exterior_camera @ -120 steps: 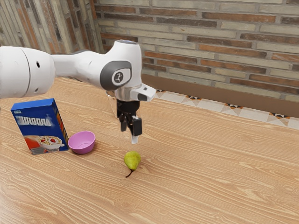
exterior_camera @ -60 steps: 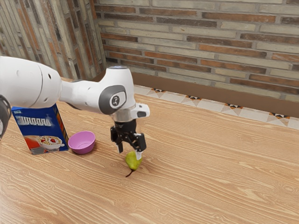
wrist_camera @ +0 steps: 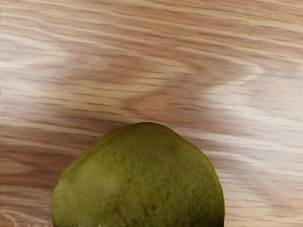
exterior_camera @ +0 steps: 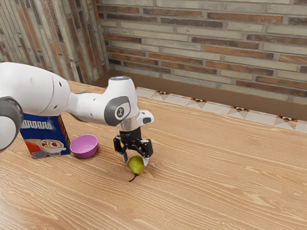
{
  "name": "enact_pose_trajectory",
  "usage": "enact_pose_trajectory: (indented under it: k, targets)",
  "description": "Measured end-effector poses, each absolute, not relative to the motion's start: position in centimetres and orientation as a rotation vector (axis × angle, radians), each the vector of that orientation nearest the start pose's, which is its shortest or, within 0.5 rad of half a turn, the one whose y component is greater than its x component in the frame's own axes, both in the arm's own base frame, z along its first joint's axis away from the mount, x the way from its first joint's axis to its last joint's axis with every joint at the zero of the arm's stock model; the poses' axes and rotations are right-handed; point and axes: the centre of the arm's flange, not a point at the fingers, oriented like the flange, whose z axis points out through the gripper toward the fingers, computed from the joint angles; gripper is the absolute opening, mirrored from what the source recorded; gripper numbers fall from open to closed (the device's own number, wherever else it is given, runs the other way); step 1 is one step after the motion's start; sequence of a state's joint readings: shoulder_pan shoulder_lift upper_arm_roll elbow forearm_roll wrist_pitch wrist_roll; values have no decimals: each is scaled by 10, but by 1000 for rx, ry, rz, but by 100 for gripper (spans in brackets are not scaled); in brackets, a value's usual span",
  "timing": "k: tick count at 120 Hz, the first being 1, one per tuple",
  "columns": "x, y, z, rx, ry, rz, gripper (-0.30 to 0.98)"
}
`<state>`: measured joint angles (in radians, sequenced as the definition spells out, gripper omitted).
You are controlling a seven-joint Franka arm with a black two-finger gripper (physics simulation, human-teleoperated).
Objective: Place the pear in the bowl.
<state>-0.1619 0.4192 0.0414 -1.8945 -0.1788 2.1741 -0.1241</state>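
In the exterior view, the black two-fingered pincer (exterior_camera: pixel 135 161) is wide open, holding nothing, astride the speckled green pear (exterior_camera: pixel 136 166) on the wooden surface (exterior_camera: pixel 216 182).

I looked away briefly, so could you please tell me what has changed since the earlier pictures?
My gripper has come down over the pear, its open fingers now on either side of it; nothing is gripped yet. The pear, pink bowl and cereal box stayed put.

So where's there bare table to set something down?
Bare tabletop stretches from the pear to the exterior view's right edge, and below the bowl toward the view's lower edge. It's crowded where cereal box and bowl nearly touch, and at the pear, under the gripper.
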Motion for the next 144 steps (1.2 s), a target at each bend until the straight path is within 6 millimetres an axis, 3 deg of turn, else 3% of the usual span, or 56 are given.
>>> enact_pose_trajectory:
  k: [33, 88, 112, 144]
  targets:
    - [612, -79, 270, -3227, -289, 223, 46]
    - [616, -76, 257, -3225, -425, 195, 39]
    - [610, -69, 282, -3224, -453, 152, 30]
    - [603, -22, 321, -3198, -583, 84, 27]
